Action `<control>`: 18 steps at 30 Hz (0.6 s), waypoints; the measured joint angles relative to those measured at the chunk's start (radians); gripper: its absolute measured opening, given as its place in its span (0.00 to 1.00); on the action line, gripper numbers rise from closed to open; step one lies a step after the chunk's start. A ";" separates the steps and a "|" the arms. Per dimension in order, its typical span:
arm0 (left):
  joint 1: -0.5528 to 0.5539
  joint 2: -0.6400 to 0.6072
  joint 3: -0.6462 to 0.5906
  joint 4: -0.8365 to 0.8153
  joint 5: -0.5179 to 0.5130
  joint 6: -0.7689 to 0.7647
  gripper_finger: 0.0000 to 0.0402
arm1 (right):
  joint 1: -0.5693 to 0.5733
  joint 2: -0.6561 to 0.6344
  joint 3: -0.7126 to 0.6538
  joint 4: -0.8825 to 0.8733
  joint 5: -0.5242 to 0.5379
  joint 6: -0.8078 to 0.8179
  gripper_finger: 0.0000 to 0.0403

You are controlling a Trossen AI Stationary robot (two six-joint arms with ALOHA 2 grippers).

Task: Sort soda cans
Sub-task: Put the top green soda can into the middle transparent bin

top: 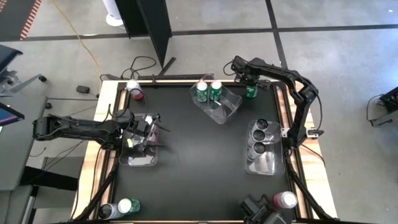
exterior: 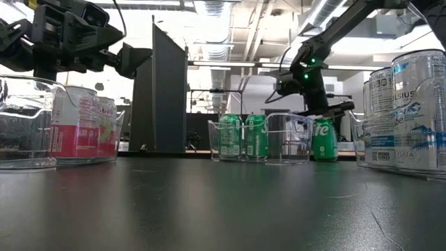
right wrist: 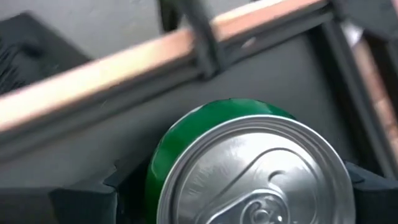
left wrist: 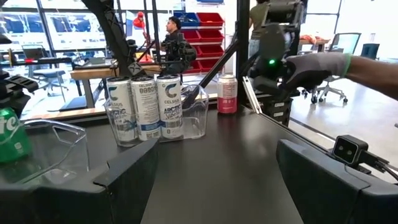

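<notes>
The right gripper (top: 250, 83) was at the far right corner of the table (top: 186, 168), down over a green can (top: 251, 91) that stood upright on the black surface just outside the clear bin (top: 225, 106) holding two more green cans (top: 210, 91). In the right wrist view the can's silver top (right wrist: 252, 171) filled the space between the two dark fingers (right wrist: 87, 202), one at each side of the can; whether they already pressed on it I could not tell. The low view showed the same green can (exterior: 323, 139) standing on the table under that gripper (exterior: 322, 111), beside the bin with the pair of green cans (exterior: 242, 136). The left gripper (top: 151, 129) hung over the left-hand bin (top: 138, 158), with its fingers (left wrist: 127, 180) set wide apart and nothing between them. Its wrist camera looked across the table at three white-and-blue cans (left wrist: 145, 107) in another clear bin (left wrist: 193, 121), with a pink can (left wrist: 227, 94) standing alone behind them. From above, that right-side bin (top: 266, 163) showed three dark can tops (top: 261, 137) in a row. Other cans stood loose at the table's edges (a pink one (top: 134, 93) at the far left, a dark and a green one (top: 120, 208) at the near left, a pink one (top: 285, 200) at the near right). Pink-labelled cans (exterior: 82, 125) showed in the left bin in the low view. A gloved hand (left wrist: 317, 65) reached in from the room at the right of the left wrist view.
</notes>
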 joint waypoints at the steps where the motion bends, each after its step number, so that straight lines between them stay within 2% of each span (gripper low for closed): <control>1: 0.000 0.000 0.000 0.000 -0.002 0.000 0.79 | 0.012 -0.008 -0.001 -0.007 -0.010 0.001 0.79; 4: 0.000 0.000 0.000 0.000 -0.008 0.000 0.79 | 0.050 -0.040 -0.003 -0.040 -0.034 0.012 0.79; 12: 0.000 0.000 0.001 0.000 -0.032 0.007 0.79 | 0.151 -0.185 -0.003 -0.136 0.071 0.029 0.79; 18: 0.000 0.000 0.002 0.000 -0.066 0.020 0.79 | 0.266 -0.327 -0.003 -0.084 0.105 -0.081 0.78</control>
